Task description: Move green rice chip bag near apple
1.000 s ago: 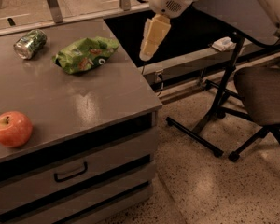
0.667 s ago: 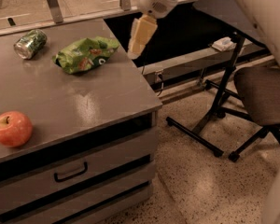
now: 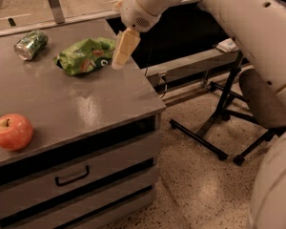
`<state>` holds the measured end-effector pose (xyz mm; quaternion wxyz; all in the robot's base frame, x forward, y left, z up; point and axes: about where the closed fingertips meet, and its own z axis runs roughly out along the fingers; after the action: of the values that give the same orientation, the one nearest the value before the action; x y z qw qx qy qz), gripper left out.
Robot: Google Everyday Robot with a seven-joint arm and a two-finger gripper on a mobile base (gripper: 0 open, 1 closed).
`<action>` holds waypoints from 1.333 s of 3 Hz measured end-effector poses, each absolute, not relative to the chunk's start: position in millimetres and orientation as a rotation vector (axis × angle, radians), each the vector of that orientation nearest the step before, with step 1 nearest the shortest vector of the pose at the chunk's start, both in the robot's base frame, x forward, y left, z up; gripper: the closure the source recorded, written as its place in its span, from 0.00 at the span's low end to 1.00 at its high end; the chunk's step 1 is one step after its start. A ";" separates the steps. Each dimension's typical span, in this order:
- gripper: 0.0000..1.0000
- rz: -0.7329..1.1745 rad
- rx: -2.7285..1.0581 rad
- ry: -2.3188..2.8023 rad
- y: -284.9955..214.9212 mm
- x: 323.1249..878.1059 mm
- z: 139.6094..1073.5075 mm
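The green rice chip bag (image 3: 83, 56) lies crinkled at the back of the grey cabinet top (image 3: 90, 109). The red-orange apple (image 3: 11, 131) sits at the front left edge, well apart from the bag. My gripper (image 3: 118, 63) hangs from the white arm (image 3: 148, 4), pointing down just right of the bag, close to its right end and well above the surface. It holds nothing that I can see.
A small green drink can (image 3: 31, 44) lies on its side left of the bag. The cabinet has drawers (image 3: 72, 176) in front. A black desk (image 3: 190, 37) and an office chair (image 3: 264, 99) stand to the right on the speckled floor.
My gripper has moved left and down, from over the gap beside the cabinet to right next to the bag. The bag, apple and can have not moved.
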<state>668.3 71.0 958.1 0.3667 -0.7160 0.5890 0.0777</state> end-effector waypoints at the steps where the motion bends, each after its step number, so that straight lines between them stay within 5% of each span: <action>1: 0.00 0.258 -1.822 1.489 90.2 667.9 937.9; 4: 0.00 0.292 -1.824 1.457 130.5 680.8 901.4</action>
<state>680.8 130.5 901.4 0.3842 -0.7158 0.5718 0.1145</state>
